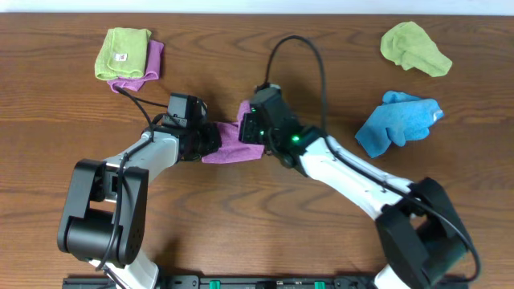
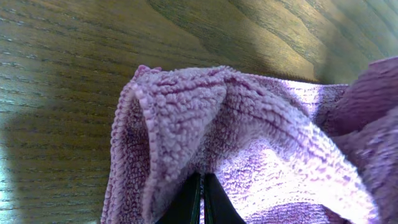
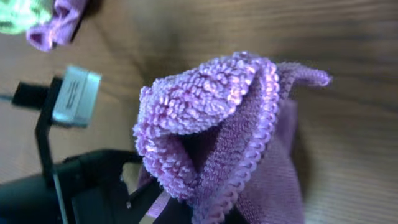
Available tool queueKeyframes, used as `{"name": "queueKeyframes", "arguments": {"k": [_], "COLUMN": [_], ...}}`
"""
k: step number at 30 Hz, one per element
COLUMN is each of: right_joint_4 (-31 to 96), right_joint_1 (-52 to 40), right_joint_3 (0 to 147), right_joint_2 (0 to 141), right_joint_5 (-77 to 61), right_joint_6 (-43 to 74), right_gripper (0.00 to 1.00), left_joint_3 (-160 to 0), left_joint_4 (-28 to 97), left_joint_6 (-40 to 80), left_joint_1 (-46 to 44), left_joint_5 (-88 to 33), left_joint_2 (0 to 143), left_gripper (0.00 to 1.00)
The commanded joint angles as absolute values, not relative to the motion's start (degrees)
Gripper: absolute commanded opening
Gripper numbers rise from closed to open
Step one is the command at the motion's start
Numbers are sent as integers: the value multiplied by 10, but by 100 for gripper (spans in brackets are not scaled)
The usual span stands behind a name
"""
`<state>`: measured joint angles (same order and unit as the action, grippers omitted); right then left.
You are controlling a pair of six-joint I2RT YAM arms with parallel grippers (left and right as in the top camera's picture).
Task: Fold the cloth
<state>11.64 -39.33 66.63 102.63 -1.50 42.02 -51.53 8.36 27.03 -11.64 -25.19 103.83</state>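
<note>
The fold looks barely begun: the cloth (image 1: pixel 231 149) is a bunched, uneven strip strung between the two tools, with no neat half laid over yet. The left gripper (image 2: pixel 202 198) is clamped tight on a raised ridge of it, low over the table (image 1: pixel 321 56). The right gripper (image 1: pixel 249 128) faces it closely, angled down, apparently pinching an edge that bunches up just ahead of its jaws

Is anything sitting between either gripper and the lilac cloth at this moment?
Nothing visible does. The left gripper and right gripper each already pinch a bunched edge of the lilac cloth, which hangs between them. The blue cloth lies well off to the side.
</note>
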Motion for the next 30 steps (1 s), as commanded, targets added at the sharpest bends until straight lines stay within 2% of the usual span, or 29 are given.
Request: {"name": "queueKeyframes", "arguments": {"k": [1,14,30], "right_joint_4": [121,117,92], "right_joint_1": [-414,-447,-447], "right_joint_3": [693,693,693], "right_joint_2": [1027,1054,1075], "right_joint_5": [-9,3,26], "right_joint_6": [397,397,397], "right_gripper": [1,1,1], "left_joint_3": [-516,-517,-517], "left_joint_4": [93,106,220], "left_joint_6": [271,270,242], "left_joint_1": [-116,-107,-67], "left_joint_5": [-256,-284,-230], "left_joint_2": [1050,1030,852], "left_gripper": [6,6,6]}}
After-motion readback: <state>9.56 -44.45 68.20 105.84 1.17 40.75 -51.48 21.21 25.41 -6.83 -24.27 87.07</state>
